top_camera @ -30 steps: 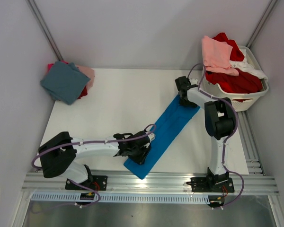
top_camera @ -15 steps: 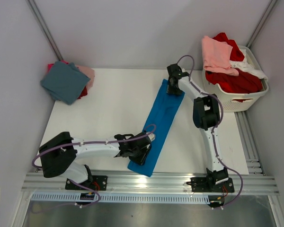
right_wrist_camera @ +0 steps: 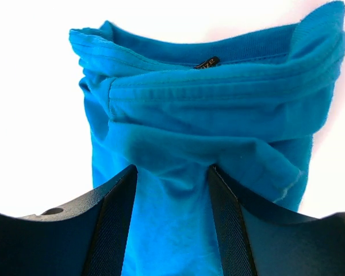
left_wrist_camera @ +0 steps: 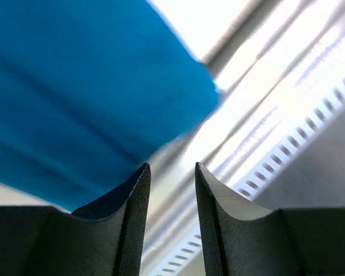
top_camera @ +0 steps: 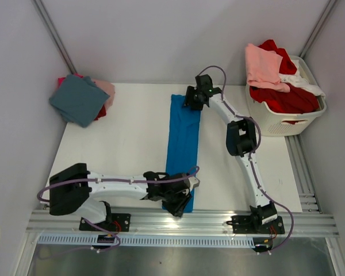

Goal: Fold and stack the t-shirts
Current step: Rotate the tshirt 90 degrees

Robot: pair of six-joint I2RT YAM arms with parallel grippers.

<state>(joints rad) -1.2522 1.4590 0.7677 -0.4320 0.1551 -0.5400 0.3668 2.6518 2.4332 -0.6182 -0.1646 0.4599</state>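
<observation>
Hidden under left gripper [top_camera: 183, 202] from above: near end of tee [top_camera: 182, 135]. Blurred and cut off beyond its fingers [left_wrist_camera: 129, 230] in wrist view; not pinched. Hidden under right gripper [top_camera: 191, 99]: far end. Cut off below its fingers [right_wrist_camera: 112, 230]; label [right_wrist_camera: 207, 62] just ahead too small to read.

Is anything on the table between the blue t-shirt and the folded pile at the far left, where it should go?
Nothing visible. Only bare table lies between the blue t-shirt and the folded pile. The basket is on the other side.
</observation>
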